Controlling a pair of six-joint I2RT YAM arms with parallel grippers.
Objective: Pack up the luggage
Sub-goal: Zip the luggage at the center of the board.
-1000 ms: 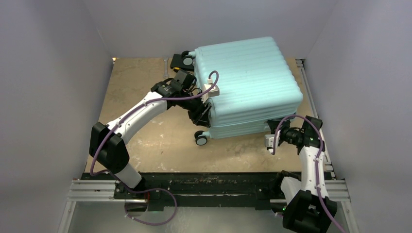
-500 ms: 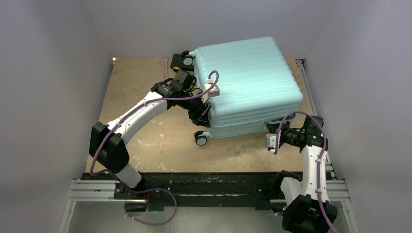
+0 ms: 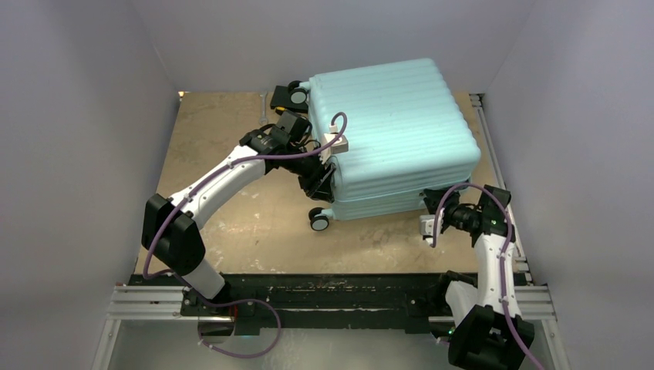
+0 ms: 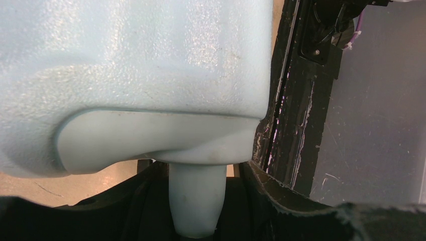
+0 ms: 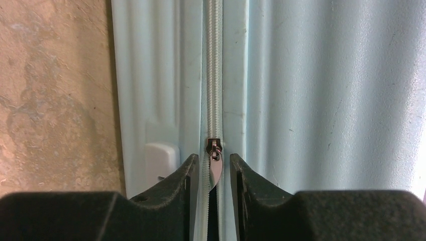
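The luggage (image 3: 393, 131) is a big mint ribbed suitcase lying shut on the tan table. My left gripper (image 3: 322, 176) is at its wheel end, and in the left wrist view the left gripper (image 4: 196, 166) is shut on a pale mint stem (image 4: 197, 206) under the shell. My right gripper (image 3: 426, 226) is at the near right corner. In the right wrist view the right gripper (image 5: 213, 158) stands open, its fingertips (image 5: 190, 168) apart on either side of the silver zipper pull (image 5: 216, 173) without touching it. Below the slider (image 5: 214, 145) the zip gapes.
Two black-and-white wheels (image 3: 318, 220) stick out at the suitcase's left end, the far one (image 3: 297, 96) over a flat black piece (image 3: 278, 99). Grey walls close in on both sides and the back. A black rail (image 3: 324, 293) runs along the near edge.
The right gripper's jaws have parted off the zipper pull, and the right wrist shifted slightly. The left arm and the suitcase have not moved.
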